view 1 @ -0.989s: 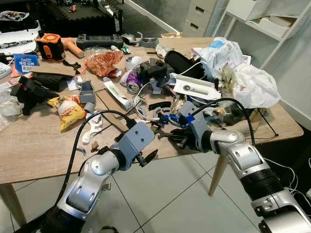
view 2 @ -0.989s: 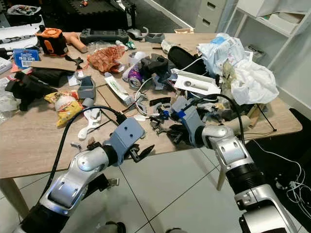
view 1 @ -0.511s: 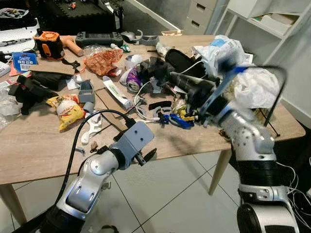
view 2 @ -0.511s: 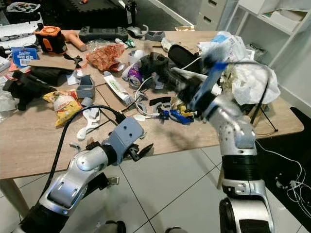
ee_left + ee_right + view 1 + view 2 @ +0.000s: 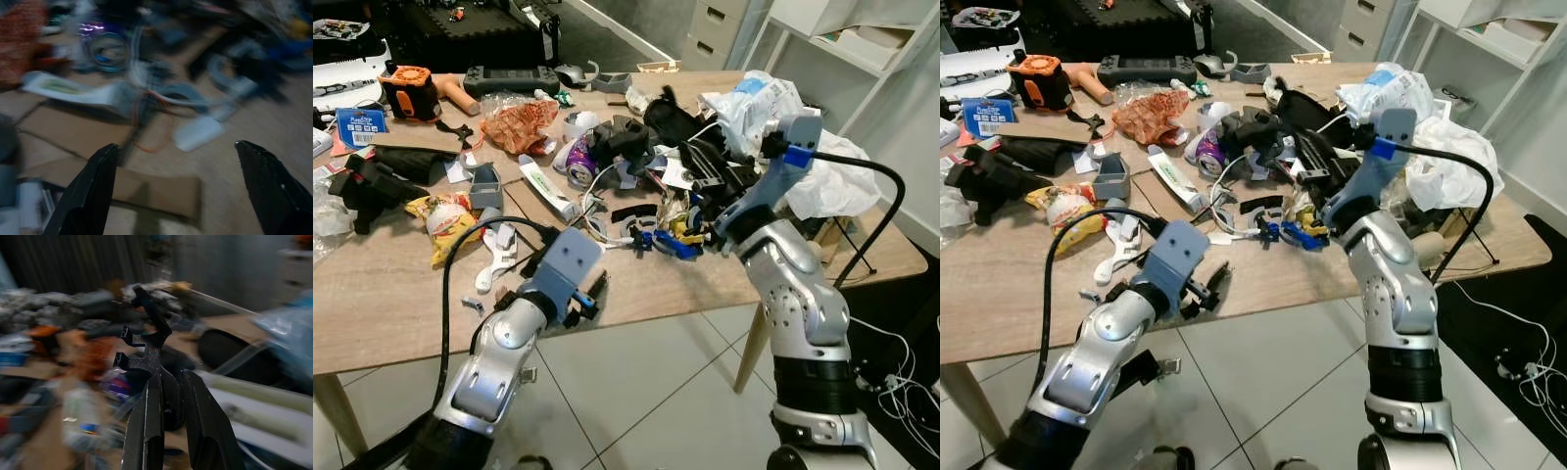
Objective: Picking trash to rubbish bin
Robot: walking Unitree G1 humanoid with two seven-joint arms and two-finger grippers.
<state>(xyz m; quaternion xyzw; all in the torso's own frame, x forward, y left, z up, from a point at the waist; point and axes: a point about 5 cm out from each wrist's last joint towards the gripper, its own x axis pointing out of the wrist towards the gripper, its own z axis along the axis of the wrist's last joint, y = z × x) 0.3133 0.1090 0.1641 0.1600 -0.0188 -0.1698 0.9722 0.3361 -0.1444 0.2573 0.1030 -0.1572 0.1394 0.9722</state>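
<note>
The right tool (image 5: 168, 382) is raised above the cluttered middle of the wooden surface (image 5: 372, 294), its two black fingers pinched together on a jagged black plastic piece (image 5: 146, 340) that sticks up past the fingertips. In the head views this tool sits among the dark clutter near a long black case (image 5: 671, 122), with the black cable of the right arm arching over a white plastic bag (image 5: 827, 176).

The left tool (image 5: 589, 292) hangs at the near edge of the surface, its fingers spread wide apart and gripping nothing; the left wrist view, though blurred, shows the two fingertips well apart over bare wood and a strip of cardboard.

Between and beyond the two tools lies a dense pile. One purple drink can (image 5: 579, 162) lies on its side beside a white tube (image 5: 546, 188). One crumpled orange-red wrapper (image 5: 519, 122) sits farther back, and one yellow snack packet (image 5: 450, 223) lies toward the left, near a small grey box (image 5: 488, 184). A blue plastic part (image 5: 671, 243) and a white looped cable (image 5: 607, 211) lie just ahead of the left tool. One orange and black device (image 5: 411, 90) and one black game controller (image 5: 509, 78) stand at the far edge. A second crumpled bag with blue print (image 5: 749, 103) rests behind the white one, making two bags.
</note>
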